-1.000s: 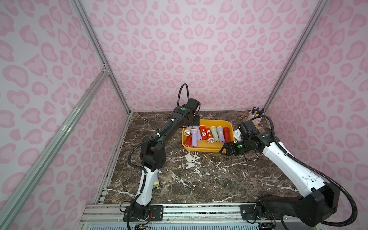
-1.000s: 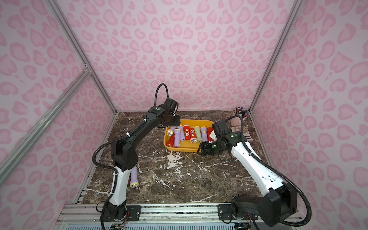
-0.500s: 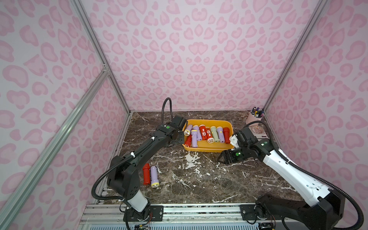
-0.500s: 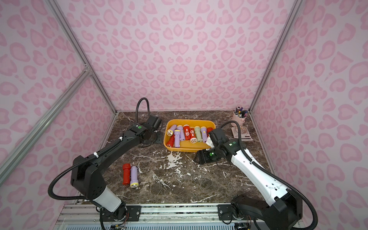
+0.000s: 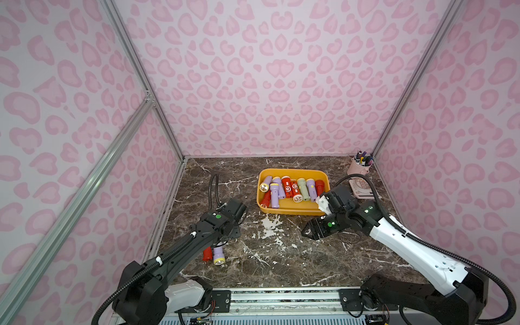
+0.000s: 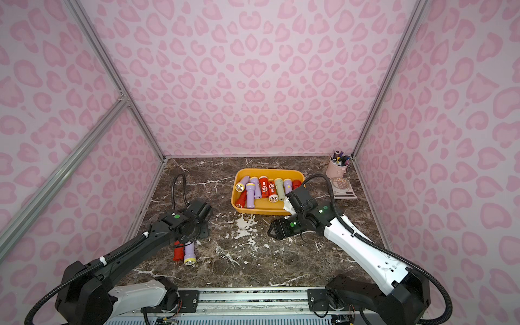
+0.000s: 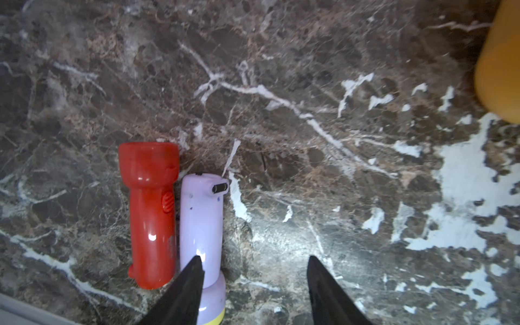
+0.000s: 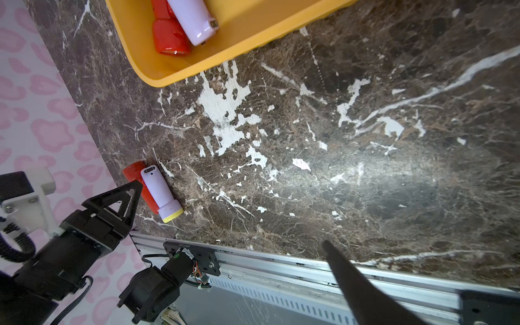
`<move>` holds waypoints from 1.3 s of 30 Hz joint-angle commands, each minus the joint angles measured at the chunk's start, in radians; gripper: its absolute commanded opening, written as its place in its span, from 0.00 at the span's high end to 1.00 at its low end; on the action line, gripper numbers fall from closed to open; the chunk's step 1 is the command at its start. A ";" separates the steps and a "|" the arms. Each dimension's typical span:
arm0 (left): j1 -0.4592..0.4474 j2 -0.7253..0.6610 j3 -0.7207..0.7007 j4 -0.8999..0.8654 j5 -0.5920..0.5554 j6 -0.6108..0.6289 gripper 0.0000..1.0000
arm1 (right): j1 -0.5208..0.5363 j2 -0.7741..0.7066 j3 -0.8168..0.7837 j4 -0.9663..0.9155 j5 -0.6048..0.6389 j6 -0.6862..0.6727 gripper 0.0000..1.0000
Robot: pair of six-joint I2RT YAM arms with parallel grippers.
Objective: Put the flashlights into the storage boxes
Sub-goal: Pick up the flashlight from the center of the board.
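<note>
Two flashlights lie side by side on the marble near the left wall: a red one and a lilac one with a yellow head, also seen as red and lilac. My left gripper hovers open just over them, with one fingertip over the lilac body and bare marble between the fingers. The yellow-orange storage box at the back holds several flashlights. My right gripper hangs in front of the box's right corner, open and empty. Only one of its fingers shows in the right wrist view.
A pink pen cup and a small pink round device stand at the back right corner. An aluminium rail runs along the table's front edge. Pink walls close in the left, back and right sides.
My left arm has pulled back from the box's left end to over the two loose flashlights at the near left. My right gripper has drifted a little forward from the box.
</note>
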 commanded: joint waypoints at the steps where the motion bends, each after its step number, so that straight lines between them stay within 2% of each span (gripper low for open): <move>1: 0.000 -0.030 -0.055 -0.027 -0.030 -0.081 0.36 | 0.019 -0.022 -0.023 0.024 0.008 0.026 0.26; 15: 0.002 -0.008 -0.173 0.044 -0.023 -0.129 0.28 | 0.062 -0.127 -0.091 0.031 0.040 0.092 0.26; 26: 0.005 0.140 -0.173 0.144 0.004 -0.103 0.27 | 0.064 -0.128 -0.075 0.006 0.060 0.089 0.26; 35: 0.005 0.214 -0.147 0.177 0.021 -0.078 0.59 | 0.064 -0.113 -0.071 0.010 0.075 0.083 0.26; 38: 0.005 0.246 -0.120 0.179 0.025 -0.064 0.62 | 0.062 -0.090 -0.054 0.005 0.080 0.070 0.26; 39: 0.005 0.255 -0.112 0.179 0.027 -0.060 0.68 | 0.062 -0.082 -0.047 0.003 0.080 0.065 0.26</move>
